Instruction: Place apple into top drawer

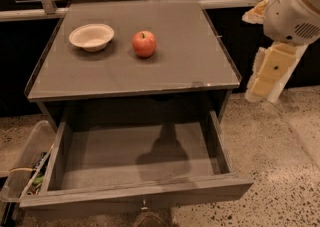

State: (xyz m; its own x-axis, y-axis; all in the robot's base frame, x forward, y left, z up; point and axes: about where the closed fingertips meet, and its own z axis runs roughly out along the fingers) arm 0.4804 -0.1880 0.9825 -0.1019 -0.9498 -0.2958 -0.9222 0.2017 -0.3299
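Note:
The red apple [144,44] sits on top of the grey-brown cabinet, near the middle and a little to the left. The top drawer [135,191] is pulled wide open below the tabletop, and nothing lies inside it. A small metal knob [144,204] is on its front panel. My gripper [267,76] hangs at the right, beyond the cabinet's right edge, well above tabletop height. It points down and holds nothing. It is well apart from the apple.
A shallow cream bowl [92,36] stands left of the apple. A clear plastic bin [25,163] with cables sits on the floor left of the drawer. A metal rail [30,13] runs behind the cabinet. Speckled floor [285,146] lies to the right.

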